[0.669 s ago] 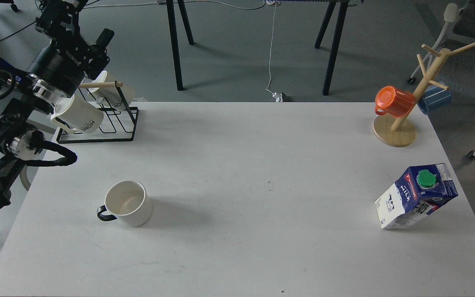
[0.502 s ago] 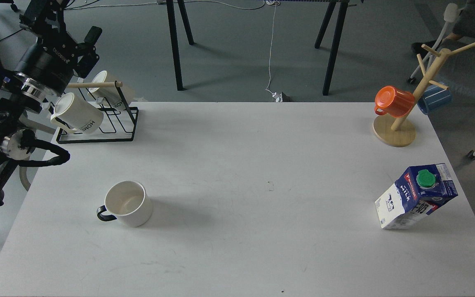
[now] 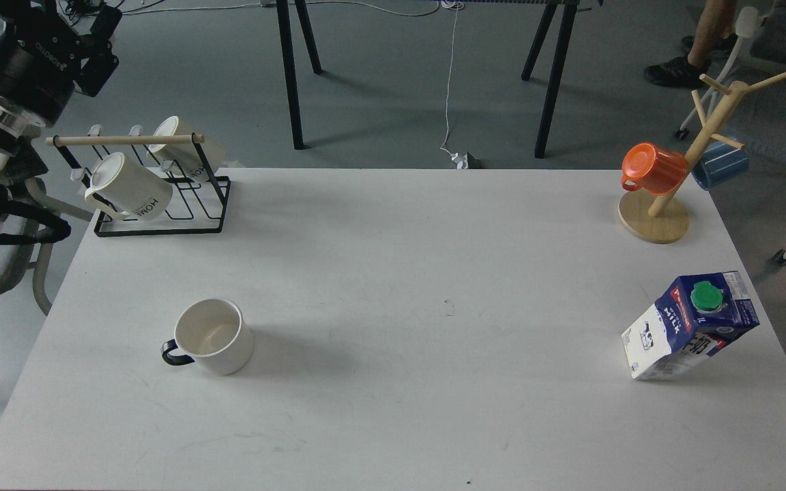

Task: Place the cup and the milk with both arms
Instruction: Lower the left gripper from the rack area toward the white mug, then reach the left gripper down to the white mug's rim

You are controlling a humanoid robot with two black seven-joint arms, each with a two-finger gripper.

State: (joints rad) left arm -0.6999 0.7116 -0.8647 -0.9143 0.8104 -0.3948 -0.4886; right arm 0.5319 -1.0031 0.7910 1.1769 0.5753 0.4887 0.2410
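The cup (image 3: 213, 337), a squat white mug with a black loop handle pointing left, stands upright on the white table (image 3: 400, 259) at the front left. The milk (image 3: 690, 326), a blue and white carton with a green cap, stands at the right edge. My left arm (image 3: 21, 65) is at the top left corner, off the table and far from the cup. Its gripper body shows, but the fingers are cut off by the top edge. Nothing is seen in it. My right arm is out of view.
A black wire rack (image 3: 161, 204) with two cream "HOME" mugs (image 3: 130, 187) stands at the back left. A wooden mug tree (image 3: 662, 211) with an orange mug (image 3: 652, 167) and a blue mug (image 3: 720, 164) stands at the back right. A person's shoe (image 3: 673, 71) shows beyond.
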